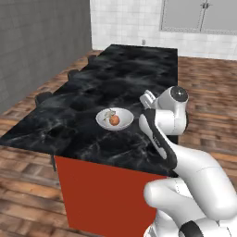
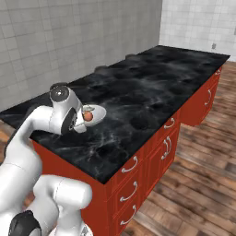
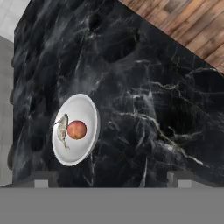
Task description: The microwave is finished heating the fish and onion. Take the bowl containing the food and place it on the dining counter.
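The bowl (image 3: 75, 130) rests on the dining counter (image 3: 144, 87) near its red-sided end, holding the onion (image 3: 77, 130) and, touching it, the fish (image 3: 62, 130). The gripper (image 3: 111, 178) hangs above (jaws spread apart, grasping nothing).

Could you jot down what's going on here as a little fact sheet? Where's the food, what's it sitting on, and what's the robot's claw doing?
bowl: upright on the counter, near one end
onion: inside the bowl
fish: inside the bowl, beside the onion
counter: glossy black marbled top, red sides
gripper: above the counter, off to one side of the bowl, open, holding nothing
task stage: bowl appears delivered
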{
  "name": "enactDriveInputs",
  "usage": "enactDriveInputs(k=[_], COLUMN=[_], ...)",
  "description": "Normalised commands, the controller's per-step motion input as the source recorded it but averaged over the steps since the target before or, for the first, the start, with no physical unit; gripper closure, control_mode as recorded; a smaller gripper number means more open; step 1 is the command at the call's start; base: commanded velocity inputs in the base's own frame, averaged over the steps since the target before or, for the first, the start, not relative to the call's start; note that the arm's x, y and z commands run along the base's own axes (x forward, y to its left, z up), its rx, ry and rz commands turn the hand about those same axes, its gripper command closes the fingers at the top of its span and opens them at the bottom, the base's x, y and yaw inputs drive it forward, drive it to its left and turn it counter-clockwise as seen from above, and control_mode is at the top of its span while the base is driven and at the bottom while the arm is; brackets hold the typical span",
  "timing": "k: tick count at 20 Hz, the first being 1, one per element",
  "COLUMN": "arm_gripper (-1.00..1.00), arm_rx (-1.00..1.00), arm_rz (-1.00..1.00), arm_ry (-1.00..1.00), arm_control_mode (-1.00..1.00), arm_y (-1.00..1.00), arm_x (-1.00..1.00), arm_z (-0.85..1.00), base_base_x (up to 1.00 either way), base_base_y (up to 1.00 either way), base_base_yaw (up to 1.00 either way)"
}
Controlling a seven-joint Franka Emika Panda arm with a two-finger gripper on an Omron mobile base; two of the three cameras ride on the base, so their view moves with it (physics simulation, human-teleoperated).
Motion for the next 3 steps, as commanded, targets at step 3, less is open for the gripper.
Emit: enactDriveInputs(k=[3], arm_gripper=[-1.00], arm_rx=[-0.05], arm_rz=[0.06], arm_ry=[-0.18], arm_control_mode=[-1.00], arm_y=[-0.19], arm_x=[-1.00], arm_z=[0.70], base_base_x=[0.00], base_base_y=[0.00], base_base_yaw=[0.00])
